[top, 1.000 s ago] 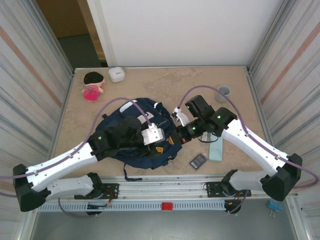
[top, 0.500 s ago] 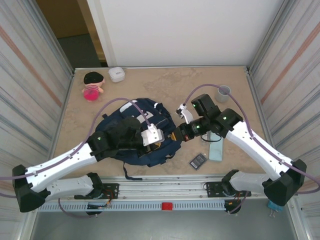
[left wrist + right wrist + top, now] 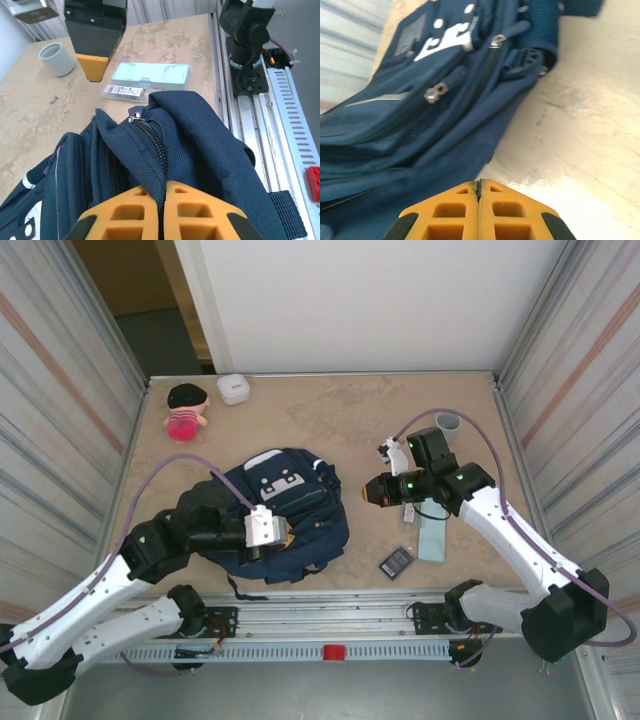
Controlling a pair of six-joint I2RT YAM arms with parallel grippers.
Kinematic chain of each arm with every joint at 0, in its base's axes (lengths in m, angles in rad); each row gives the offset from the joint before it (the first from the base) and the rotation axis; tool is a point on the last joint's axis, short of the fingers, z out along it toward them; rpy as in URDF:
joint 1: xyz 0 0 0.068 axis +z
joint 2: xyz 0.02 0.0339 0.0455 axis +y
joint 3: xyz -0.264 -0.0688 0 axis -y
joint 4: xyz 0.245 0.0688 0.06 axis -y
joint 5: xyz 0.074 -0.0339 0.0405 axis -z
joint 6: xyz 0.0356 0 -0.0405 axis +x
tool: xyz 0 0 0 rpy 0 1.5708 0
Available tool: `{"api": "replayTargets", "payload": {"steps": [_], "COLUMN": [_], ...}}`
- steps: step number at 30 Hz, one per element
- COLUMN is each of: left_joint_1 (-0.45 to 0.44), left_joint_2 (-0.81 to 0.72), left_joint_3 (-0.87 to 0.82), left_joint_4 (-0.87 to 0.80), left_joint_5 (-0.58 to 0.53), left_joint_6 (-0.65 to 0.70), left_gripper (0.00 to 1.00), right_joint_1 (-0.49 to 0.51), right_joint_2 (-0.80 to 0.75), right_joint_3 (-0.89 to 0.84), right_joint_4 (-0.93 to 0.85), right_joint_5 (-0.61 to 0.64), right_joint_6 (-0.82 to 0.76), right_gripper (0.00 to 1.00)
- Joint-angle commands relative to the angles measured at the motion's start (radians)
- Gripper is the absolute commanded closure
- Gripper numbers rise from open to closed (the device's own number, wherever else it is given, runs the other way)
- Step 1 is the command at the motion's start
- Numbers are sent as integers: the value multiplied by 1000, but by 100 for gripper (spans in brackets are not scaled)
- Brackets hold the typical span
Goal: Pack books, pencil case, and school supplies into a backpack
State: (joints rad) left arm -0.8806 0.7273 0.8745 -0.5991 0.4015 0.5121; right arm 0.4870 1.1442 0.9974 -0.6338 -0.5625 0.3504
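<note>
The navy backpack (image 3: 292, 485) lies on the table left of centre. My left gripper (image 3: 289, 532) is at its near right edge, shut on a fold of backpack (image 3: 210, 150) fabric beside a closed zipper. My right gripper (image 3: 368, 492) hangs shut just right of the backpack (image 3: 420, 125), above bare table, with nothing held. The pale teal pencil case (image 3: 432, 538) lies flat under the right arm, and shows again (image 3: 150, 76) in the left wrist view. A silvery-white bar (image 3: 125, 92) lies against it. A dark grey gridded rectangle (image 3: 396, 561) sits near the front edge. The books are out of view.
A grey cup (image 3: 447, 422) stands at the back right. A small white rounded box (image 3: 233, 389) and a pink doll (image 3: 185, 408) sit at the back left. Metal walls close in both sides, and a rail (image 3: 330, 625) runs along the front.
My left gripper closed on the backpack and pulled it left and toward the front. The right gripper drew back to the right, off the backpack's edge.
</note>
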Motion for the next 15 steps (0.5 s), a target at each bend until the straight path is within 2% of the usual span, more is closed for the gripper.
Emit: {"api": "replayTargets", "payload": {"steps": [1,3,4,6,8,10,12,15], "left_joint_1": [6,7,6,7,7,6,6,6], "left_joint_2": [-19,-23,-23,-26,-24,-28,-45,-60], "left_joint_3": [5,-7,-13,-26,-29,-29,-38,-45], "left_joint_4": [57,84,99,118,93,57,47,33], "left_joint_5": [51,39,36,32,25,32,33,38], "left_joint_6": [64,76,86,111,157,225,276,347], "left_gripper": [100,100,100,100,100,100,100,100], "right_joint_1": [51,92,126,162,173,232,287,289], "right_joint_2": [-28,-49,-69,-103,-130,-147,-199,-193], "right_joint_3": [2,-14,-29,-78,-125,-143,-174,-213], "right_joint_4": [45,62,76,137,219,252,303,370], "right_joint_5": [-150,-225,-220,-151,-61,75,194,207], "right_joint_6": [-43,-41,-38,-6,-4,-124,-285,-517], "right_gripper": [90,70,61,48,31,28,21,19]}}
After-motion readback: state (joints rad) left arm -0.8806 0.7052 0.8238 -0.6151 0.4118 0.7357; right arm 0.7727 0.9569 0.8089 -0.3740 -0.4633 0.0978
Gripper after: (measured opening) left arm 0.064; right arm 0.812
